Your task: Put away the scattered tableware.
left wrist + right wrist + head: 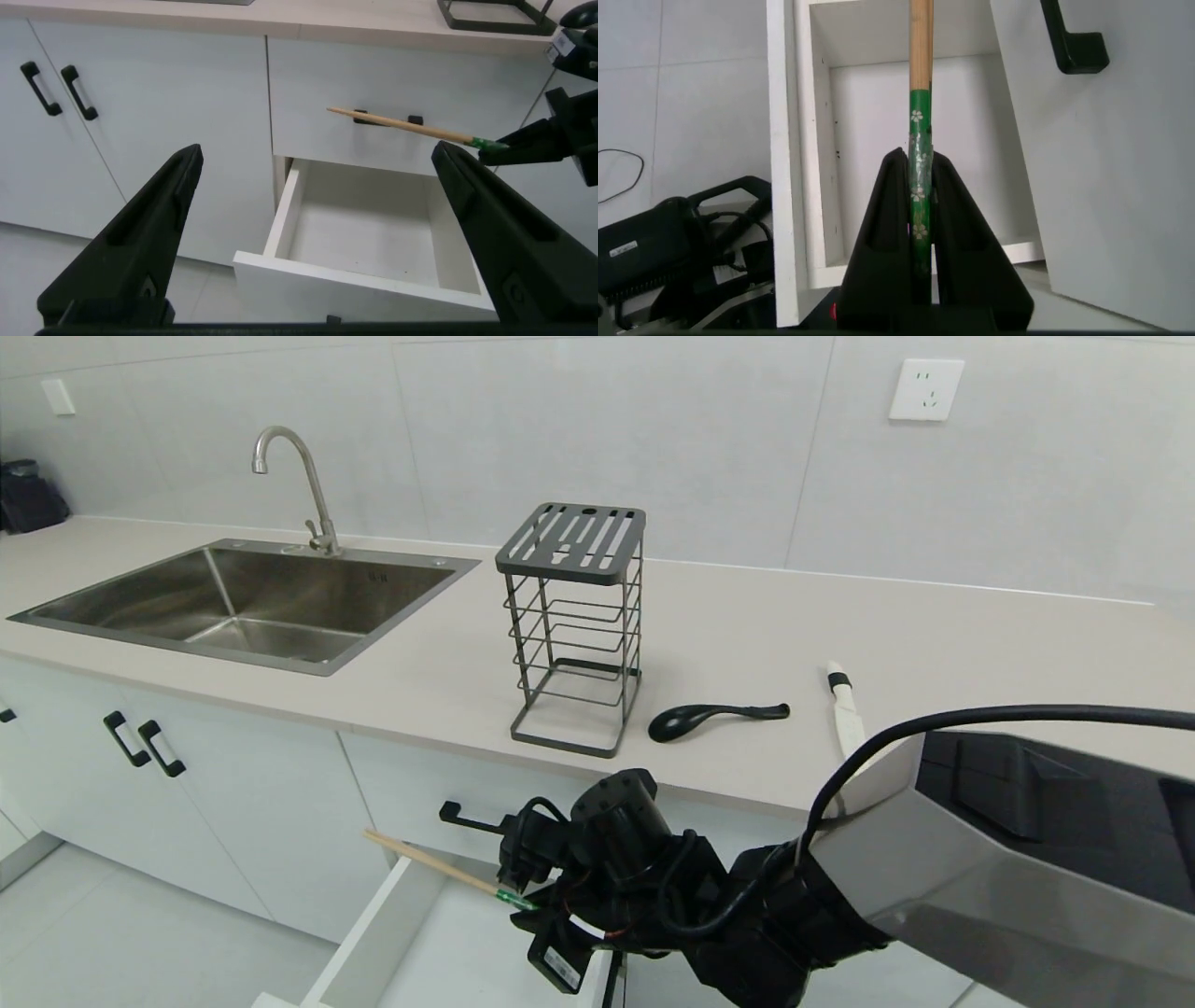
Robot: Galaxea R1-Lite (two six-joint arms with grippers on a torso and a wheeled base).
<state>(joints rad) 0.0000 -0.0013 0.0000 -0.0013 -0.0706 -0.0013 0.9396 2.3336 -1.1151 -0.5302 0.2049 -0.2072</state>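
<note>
Right wrist view: right gripper (920, 168) clamped on green painted end of chopstick (921, 56), bare shaft reaching out above open drawer (785, 140), probably lined up for drop-in. Left gripper (318, 154) spread wide, empty. Spoon (709, 717), knife (845, 709) lying on counter (420, 653)

Holding the right arm (934, 877) low, stretched leftward from the right, wrist bent forward and down; clamping a chopstick (429, 863) by its green end in the right pincer (519, 899), fingers (887, 215) pressed to either side; keeping the left pincer (315, 168) spread wide, empty, its tips well apart.
</note>
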